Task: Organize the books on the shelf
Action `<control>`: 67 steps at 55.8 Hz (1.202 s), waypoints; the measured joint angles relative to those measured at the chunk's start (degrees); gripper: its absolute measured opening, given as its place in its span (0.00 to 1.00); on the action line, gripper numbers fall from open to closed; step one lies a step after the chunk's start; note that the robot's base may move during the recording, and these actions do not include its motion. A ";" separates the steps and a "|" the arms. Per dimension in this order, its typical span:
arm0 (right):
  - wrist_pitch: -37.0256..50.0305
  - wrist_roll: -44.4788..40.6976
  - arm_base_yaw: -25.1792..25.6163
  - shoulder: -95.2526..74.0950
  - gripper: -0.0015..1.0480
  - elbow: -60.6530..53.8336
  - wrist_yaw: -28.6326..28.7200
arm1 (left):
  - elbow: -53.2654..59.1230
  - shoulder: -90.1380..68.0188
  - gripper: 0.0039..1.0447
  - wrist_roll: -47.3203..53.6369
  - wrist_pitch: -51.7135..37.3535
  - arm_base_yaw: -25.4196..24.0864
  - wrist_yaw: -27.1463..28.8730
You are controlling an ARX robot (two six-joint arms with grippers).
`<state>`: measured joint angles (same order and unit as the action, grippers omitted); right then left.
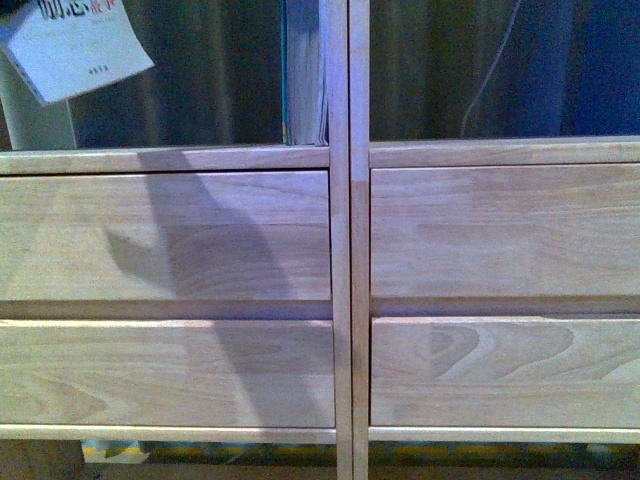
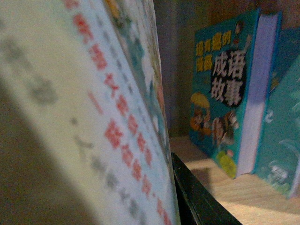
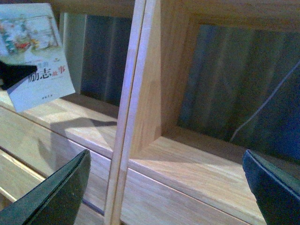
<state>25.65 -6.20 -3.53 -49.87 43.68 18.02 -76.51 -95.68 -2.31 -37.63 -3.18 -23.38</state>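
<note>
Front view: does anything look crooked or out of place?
Yes. The pale paperback hangs tilted at the upper left, clear of the shelf, while the teal book stands upright against the divider.

Black, wedge-fingered right hand (image 3: 166, 153)

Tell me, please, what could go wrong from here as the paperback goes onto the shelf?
1. The paperback hangs tilted from the left gripper, which grips it near one edge; being thin, it may sag or slip.
2. The teal book stands with nothing bracing its open side, so a nudge could topple it.
3. The open right gripper faces the shelf's divider and might strike it.
</note>
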 joint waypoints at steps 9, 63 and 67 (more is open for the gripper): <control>2.78 -6.91 0.46 3.69 0.93 -5.05 1.36 | -7.02 -7.96 0.09 10.36 2.86 2.75 2.36; 6.95 -11.85 1.27 5.35 0.93 -9.01 1.16 | -54.71 -37.53 0.08 27.54 26.60 14.78 9.88; 6.95 -11.85 1.27 5.35 0.93 -9.01 1.16 | -55.17 -37.53 0.15 28.55 29.03 15.41 11.56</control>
<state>32.60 -18.04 -2.26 -44.51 34.68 19.18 -131.68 -133.21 26.24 -8.60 12.23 -11.81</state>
